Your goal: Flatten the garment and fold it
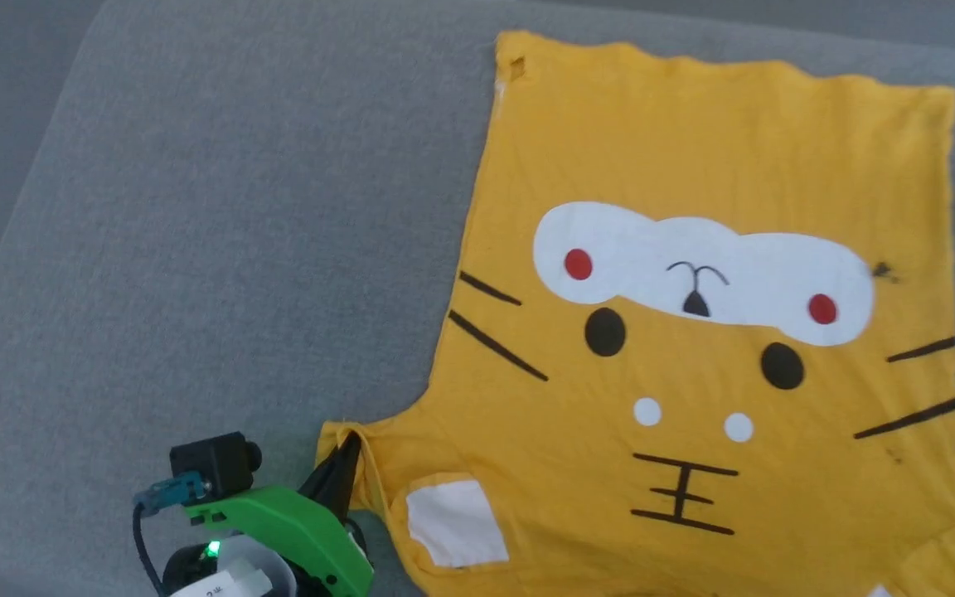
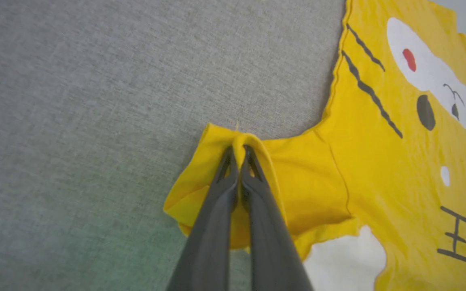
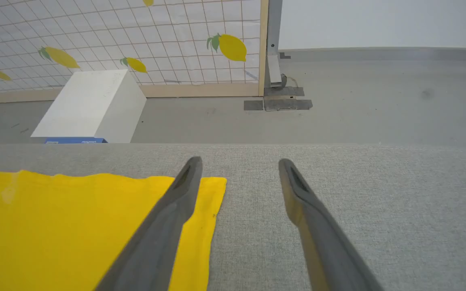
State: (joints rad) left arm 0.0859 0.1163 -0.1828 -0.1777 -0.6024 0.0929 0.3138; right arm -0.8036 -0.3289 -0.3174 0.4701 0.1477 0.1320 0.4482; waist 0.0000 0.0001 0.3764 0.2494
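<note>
The garment (image 1: pixel 693 207) is a bright yellow T-shirt lying print-up on the grey padded surface (image 1: pixel 196 249), its cat face turned toward me and its hem at the far side. My left gripper (image 1: pixel 351 448) is shut on a pinched fold at the edge of the garment's left sleeve (image 2: pixel 297 182); in the left wrist view the left gripper (image 2: pixel 238 148) has yellow cloth bunched between its tips. My right gripper (image 3: pixel 239 161) stands open above the surface, one finger over a corner of the garment (image 3: pixel 75 222), nothing between its fingers.
Beyond the far edge of the grey surface (image 3: pixel 338 202) lies grey floor with a white box (image 3: pixel 91 107), a lemon-patterned grid panel (image 3: pixel 115 36) and a metal post (image 3: pixel 274 40).
</note>
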